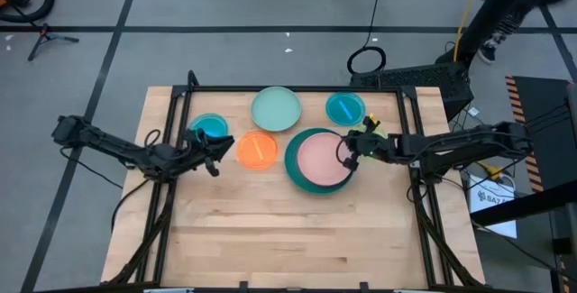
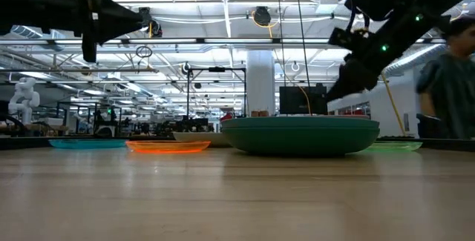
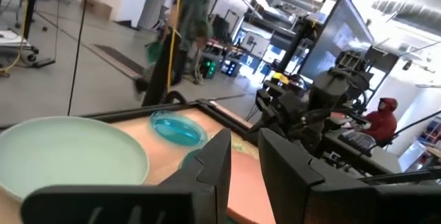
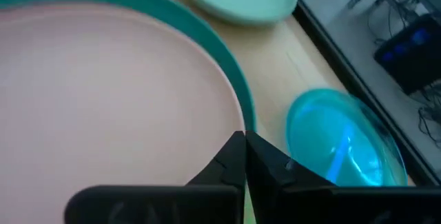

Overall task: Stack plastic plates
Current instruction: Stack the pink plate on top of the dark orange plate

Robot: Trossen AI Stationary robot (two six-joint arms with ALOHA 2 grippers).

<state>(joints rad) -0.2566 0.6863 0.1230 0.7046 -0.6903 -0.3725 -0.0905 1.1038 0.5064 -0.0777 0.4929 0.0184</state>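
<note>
Lime plate [image 1: 371, 127] is sitting mostly hidden under the right gripper [image 1: 346, 153], whose fingers are pressing together empty over the pink plate [image 1: 321, 160]; left gripper [image 1: 219, 143] is hovering narrowly parted, holding nothing.

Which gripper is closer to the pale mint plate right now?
Left. The left gripper sits past the orange plate from the pale mint plate; the right gripper is across the pink plate.

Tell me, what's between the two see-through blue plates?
In the high view, the orange plate and the pale mint plate sit between the left blue plate and the right blue plate.
</note>
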